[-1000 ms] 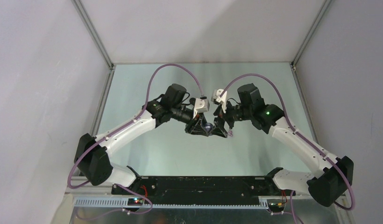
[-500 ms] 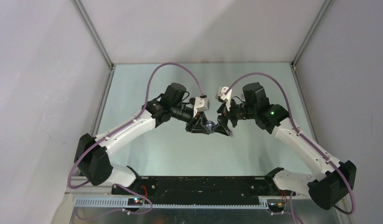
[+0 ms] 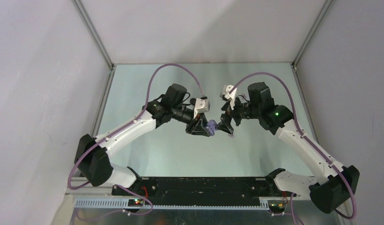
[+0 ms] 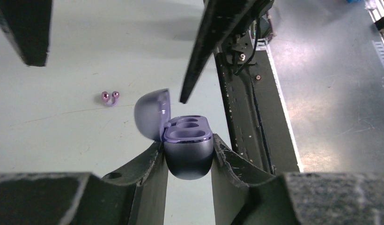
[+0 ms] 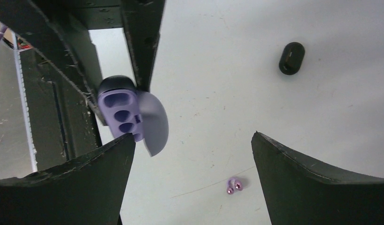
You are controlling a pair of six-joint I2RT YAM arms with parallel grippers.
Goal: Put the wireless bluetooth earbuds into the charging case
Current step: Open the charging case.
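My left gripper (image 4: 187, 143) is shut on a purple charging case (image 4: 188, 152), held above the table with its lid (image 4: 151, 114) swung open and its wells empty. The case also shows in the top view (image 3: 211, 125) and the right wrist view (image 5: 120, 112). One pale purple earbud (image 5: 234, 184) with two shiny pink beads lies on the table, seen in the left wrist view too (image 4: 109, 97). My right gripper (image 5: 191, 136) is open and empty. It hovers just right of the case, with the earbud on the table below the gap between its fingers. No black buds are in view.
A small black oval object (image 5: 291, 58) lies on the table beyond the earbud. The right gripper's fingers (image 4: 213, 42) hang close beside the open case. The black base rail (image 3: 195, 183) runs along the near edge.
My right gripper has drawn back to the right, away from the case. The case's purple lid now shows open between the two grippers. The left arm has barely moved.
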